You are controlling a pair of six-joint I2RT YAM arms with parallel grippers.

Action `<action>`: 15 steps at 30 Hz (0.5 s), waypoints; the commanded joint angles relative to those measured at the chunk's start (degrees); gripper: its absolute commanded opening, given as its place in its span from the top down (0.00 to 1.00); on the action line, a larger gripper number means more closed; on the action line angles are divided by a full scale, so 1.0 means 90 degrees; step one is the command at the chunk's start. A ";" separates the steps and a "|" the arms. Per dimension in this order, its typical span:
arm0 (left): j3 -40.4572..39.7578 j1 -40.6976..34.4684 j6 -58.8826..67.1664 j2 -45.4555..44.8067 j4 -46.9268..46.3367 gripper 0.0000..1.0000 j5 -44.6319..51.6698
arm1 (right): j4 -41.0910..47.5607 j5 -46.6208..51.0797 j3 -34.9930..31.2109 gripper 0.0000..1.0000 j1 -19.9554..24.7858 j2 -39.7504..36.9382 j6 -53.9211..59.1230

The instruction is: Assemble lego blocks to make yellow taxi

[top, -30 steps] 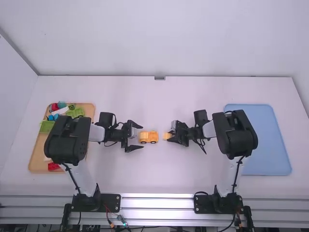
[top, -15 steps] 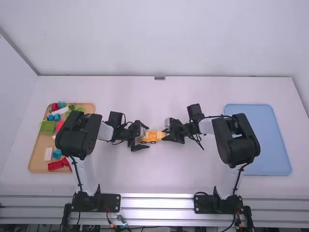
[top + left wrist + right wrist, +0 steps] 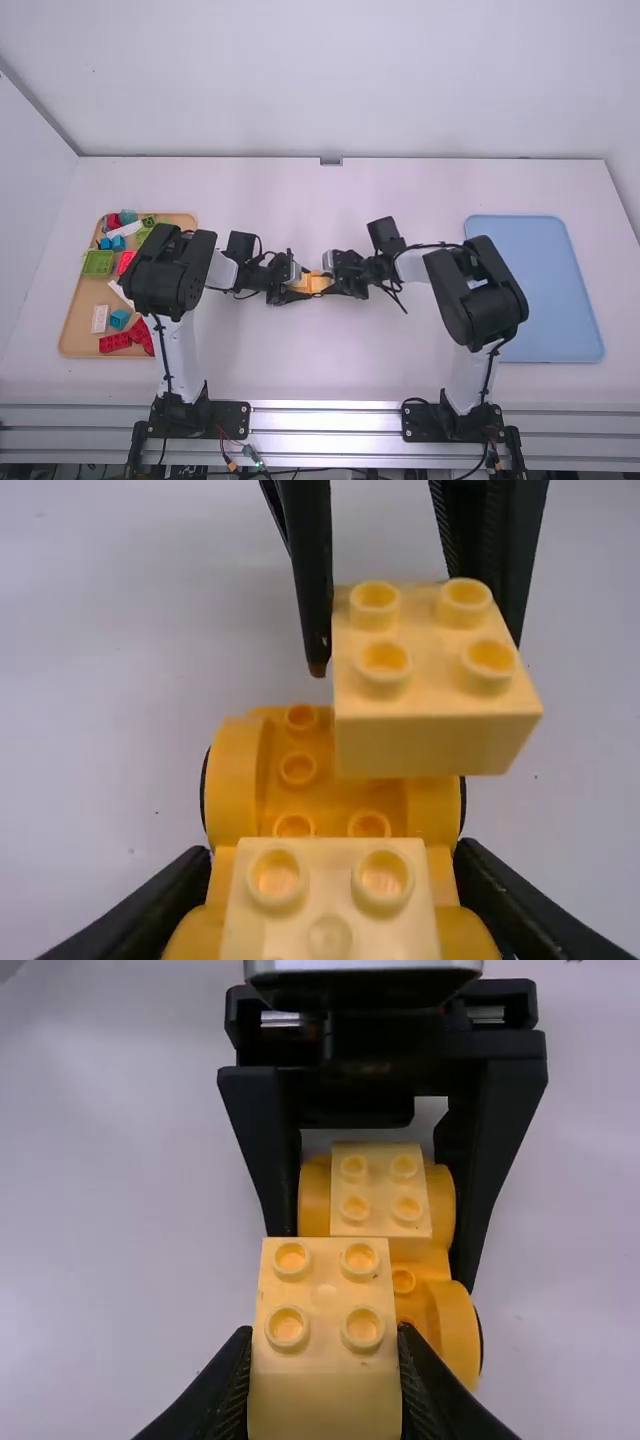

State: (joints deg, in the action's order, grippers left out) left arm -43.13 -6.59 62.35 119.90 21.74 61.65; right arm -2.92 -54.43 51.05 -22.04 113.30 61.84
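Note:
At the table's middle, the left gripper (image 3: 297,284) is shut around the yellow car base (image 3: 312,284); the right gripper (image 3: 334,275) faces it. In the left wrist view, the left gripper (image 3: 330,854) has its fingers on both sides of the car base (image 3: 232,780), which carries a pale yellow block (image 3: 330,900). Bare studs show at the car's far end. A second pale block (image 3: 430,695) hangs over that end, off to one side. In the right wrist view, the right gripper (image 3: 325,1336) is shut on this block (image 3: 325,1360), whose underside is hidden.
A wooden tray (image 3: 75,330) with red, green, blue and white blocks lies at the left, partly under the left arm. At the right lies a blue tray (image 3: 560,300), with the right arm's elbow over its near left part.
The left gripper has moved right and closed on the car base. My right gripper has come left with its block, from beside the car to over its end.

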 commanded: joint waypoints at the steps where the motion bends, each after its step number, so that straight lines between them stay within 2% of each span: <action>1: 0.0010 0.0017 0.0005 0.0121 -0.0032 0.47 0.0053 | -0.0015 0.0061 0.0078 1.00 -0.0012 -0.0136 -0.0056; 9: 0.0044 -0.0017 0.0007 0.0121 -0.0044 0.53 0.0080 | -0.0155 0.0090 0.0075 1.00 -0.0022 -0.0136 -0.0056; 15: 0.0044 -0.0056 0.0002 0.0121 -0.0027 0.50 0.0073 | -0.0355 0.0301 0.0078 1.00 -0.0231 0.0034 -0.0068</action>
State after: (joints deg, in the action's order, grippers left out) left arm -43.11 -6.70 62.50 119.90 21.76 61.67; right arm -5.93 -51.92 51.05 -23.44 113.30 61.56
